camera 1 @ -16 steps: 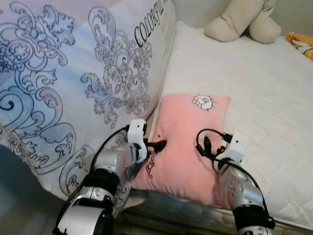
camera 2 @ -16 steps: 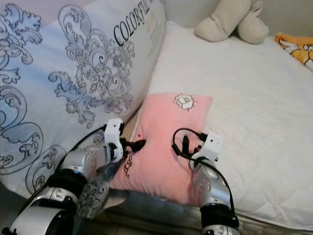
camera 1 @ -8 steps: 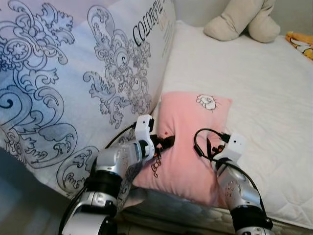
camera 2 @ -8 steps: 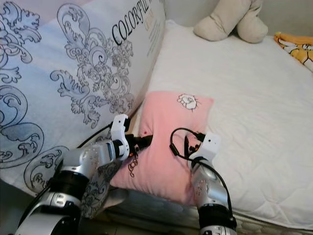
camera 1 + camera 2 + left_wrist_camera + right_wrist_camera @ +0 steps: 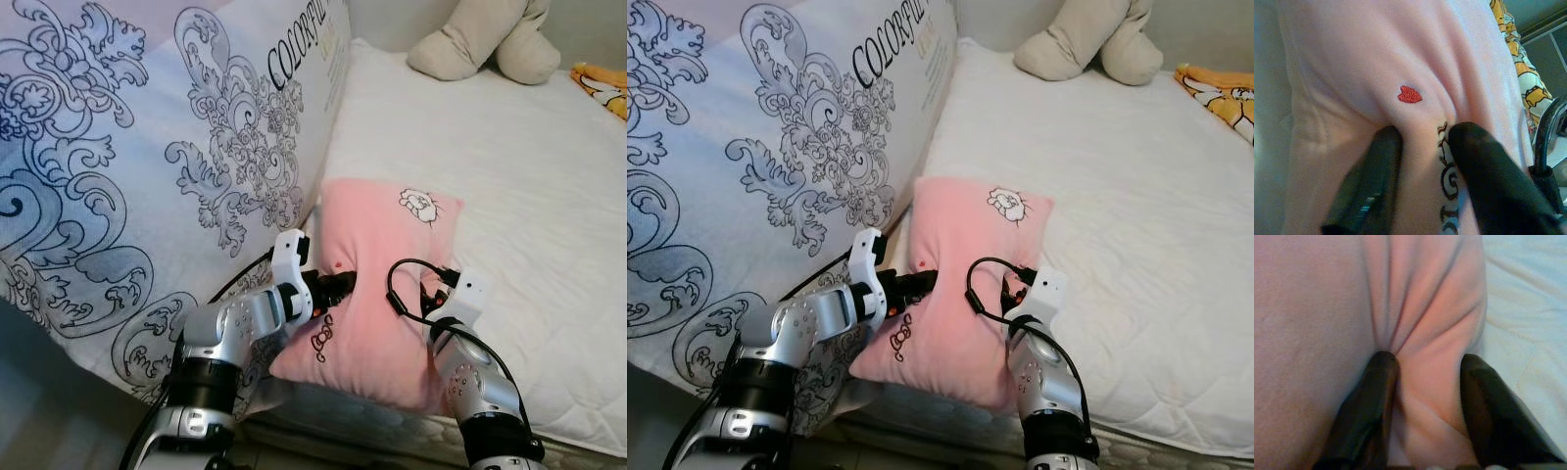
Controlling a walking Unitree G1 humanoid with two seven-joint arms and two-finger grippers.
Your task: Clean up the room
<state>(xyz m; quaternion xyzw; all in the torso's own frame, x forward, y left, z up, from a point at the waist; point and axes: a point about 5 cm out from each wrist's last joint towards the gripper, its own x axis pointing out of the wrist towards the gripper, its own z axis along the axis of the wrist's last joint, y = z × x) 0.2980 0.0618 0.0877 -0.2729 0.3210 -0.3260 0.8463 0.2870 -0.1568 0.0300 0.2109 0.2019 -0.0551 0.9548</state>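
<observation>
**Pink pillow pinched at both sides, near edge of bed**

Item: pink pillow (image 5: 382,284), lying on the white mattress (image 5: 529,215) at its near edge, its left side against a large white cushion (image 5: 147,166) printed with grey-blue scrollwork and black lettering. Marks on the pillow: a small embroidered flower near the far corner, a tiny red heart (image 5: 1409,94), dark script near the front.

Left gripper (image 5: 1422,134): at the pillow's left side, fingers narrowed onto a raised fold of pink fabric just below the heart.

Right gripper (image 5: 1422,364): at the pillow's right edge, beside the mattress, fingers closed in on a bunched ridge of fabric, creases radiating from it.

Also recorded: beige plush toy (image 5: 485,44) at the far end of the mattress; a yellow patterned cloth (image 5: 602,86) at the far right edge.
</observation>
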